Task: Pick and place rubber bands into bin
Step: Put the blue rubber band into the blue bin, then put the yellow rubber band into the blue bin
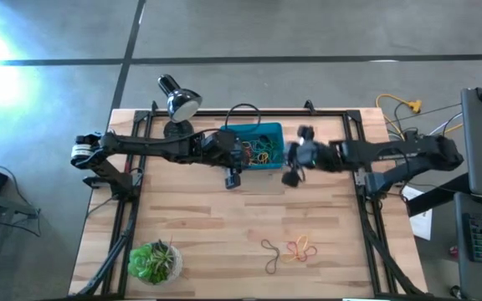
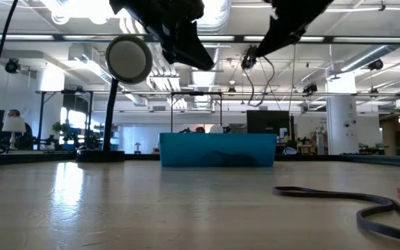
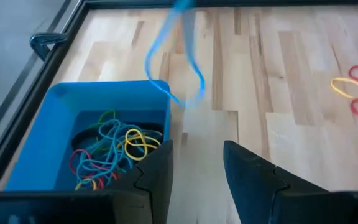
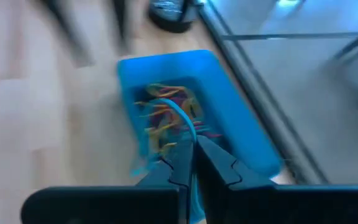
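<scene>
The teal-blue bin (image 1: 266,131) (image 2: 217,149) stands at the table's far middle, with several coloured rubber bands (image 3: 114,149) lying in it. My right gripper (image 4: 193,144) (image 1: 291,170) hovers off the bin's right end, shut on a blue rubber band (image 4: 182,115) (image 3: 188,59). My left gripper (image 3: 194,155) hangs open over the bin's near wall, with nothing between its fingers. More loose rubber bands (image 1: 295,248) (image 2: 339,198) lie flat on the wood near the table's front edge. My right gripper pinches the blue rubber band between its two fingertips (image 4: 178,157); the pinched stretch (image 4: 193,138) is right at the tips. The fingers slant down toward the bin from the table's right. The band is lifted clear, and its loop (image 3: 166,43) dangles in the air above the table.
A desk lamp (image 1: 181,102) (image 2: 127,59) stands at the far left beside the bin. A potted plant (image 1: 153,261) sits at the near left corner. A black frame (image 1: 354,125) runs round the tabletop. Bare wood lies between the bin and the loose bands.
</scene>
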Motion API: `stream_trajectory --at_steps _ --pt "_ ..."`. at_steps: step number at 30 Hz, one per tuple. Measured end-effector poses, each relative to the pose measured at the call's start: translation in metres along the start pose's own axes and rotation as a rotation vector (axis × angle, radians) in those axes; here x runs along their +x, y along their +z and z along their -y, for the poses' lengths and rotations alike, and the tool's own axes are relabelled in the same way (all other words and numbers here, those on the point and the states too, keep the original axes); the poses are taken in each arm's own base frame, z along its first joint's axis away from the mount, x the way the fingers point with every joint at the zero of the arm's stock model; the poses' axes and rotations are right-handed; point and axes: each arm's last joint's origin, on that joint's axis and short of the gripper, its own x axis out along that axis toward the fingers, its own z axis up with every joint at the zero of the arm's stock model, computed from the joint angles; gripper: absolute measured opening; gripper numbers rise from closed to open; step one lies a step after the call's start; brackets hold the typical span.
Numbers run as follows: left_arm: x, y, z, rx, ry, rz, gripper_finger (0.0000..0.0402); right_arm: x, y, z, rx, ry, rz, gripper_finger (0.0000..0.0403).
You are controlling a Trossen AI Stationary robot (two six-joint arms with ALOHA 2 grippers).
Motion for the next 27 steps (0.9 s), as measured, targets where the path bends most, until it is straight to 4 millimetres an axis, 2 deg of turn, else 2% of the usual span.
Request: stream_trajectory --at_steps 6,14,21,27 --pt "-0.001 0.000 0.002 -0.047 -0.007 0.003 0.0125 0.029 0.016 0.042 0.024 -0.052 -0.017 0.0008" --pt "-0.002 0.001 0.005 -0.044 -0.015 0.003 0.0125 0.085 0.011 0.082 0.120 0.031 -0.142 0.0008" --pt "-0.002 -0.001 0.007 -0.042 -0.020 -0.016 0.0125 0.119 -0.004 0.096 0.213 0.099 -0.244 0.0009" --pt "-0.002 -0.003 0.007 -0.065 -0.021 -0.040 0.0125 0.124 -0.006 0.096 0.210 0.121 -0.256 0.0041"
